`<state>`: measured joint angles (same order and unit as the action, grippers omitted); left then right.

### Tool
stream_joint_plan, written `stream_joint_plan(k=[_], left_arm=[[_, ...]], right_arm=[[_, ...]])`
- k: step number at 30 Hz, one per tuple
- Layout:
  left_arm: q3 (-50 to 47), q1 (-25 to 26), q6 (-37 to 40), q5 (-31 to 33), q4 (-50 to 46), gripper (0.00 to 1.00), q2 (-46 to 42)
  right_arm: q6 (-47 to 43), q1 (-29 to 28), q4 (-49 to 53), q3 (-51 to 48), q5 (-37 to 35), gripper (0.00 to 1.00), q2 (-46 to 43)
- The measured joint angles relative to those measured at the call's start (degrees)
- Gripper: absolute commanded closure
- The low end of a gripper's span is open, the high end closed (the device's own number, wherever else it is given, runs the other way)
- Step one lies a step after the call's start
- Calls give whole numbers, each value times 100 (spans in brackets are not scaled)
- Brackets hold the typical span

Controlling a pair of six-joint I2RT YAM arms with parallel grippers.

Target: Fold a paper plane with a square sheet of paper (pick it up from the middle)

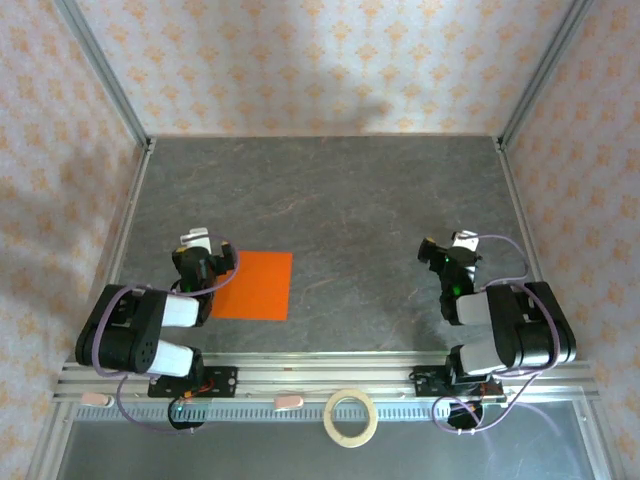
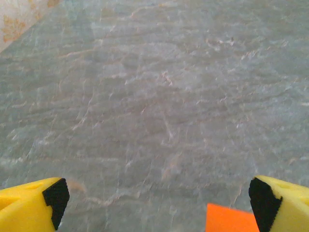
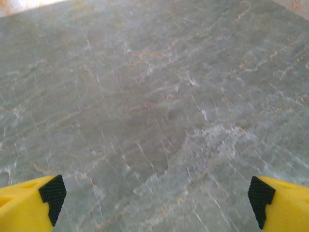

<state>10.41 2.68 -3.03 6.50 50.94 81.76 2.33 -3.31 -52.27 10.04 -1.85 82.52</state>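
Flat bright orange square paper sheet (image 1: 258, 287) on grey stone-patterned worktop (image 1: 350, 200); probably light, floppy, easily creased; best pinched at its middle; both arms' jaws spread wide.

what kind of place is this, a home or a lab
Probably a lab robot bench, not a home: a left arm and right arm bolted to a metal rail at the edge of a grey table, boxed in by patterned walls in metal framing.
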Motion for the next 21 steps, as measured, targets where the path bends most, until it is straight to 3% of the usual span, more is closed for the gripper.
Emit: stream_joint_plan(k=[11,21], left_arm=[[195,-50,170,-52,1150,1,431],[214,-59,210,-63,1519,1,455]], right_arm=[[-98,22,-1161,157,39,0,433],[-118,48,-1545,199,37,0,444]])
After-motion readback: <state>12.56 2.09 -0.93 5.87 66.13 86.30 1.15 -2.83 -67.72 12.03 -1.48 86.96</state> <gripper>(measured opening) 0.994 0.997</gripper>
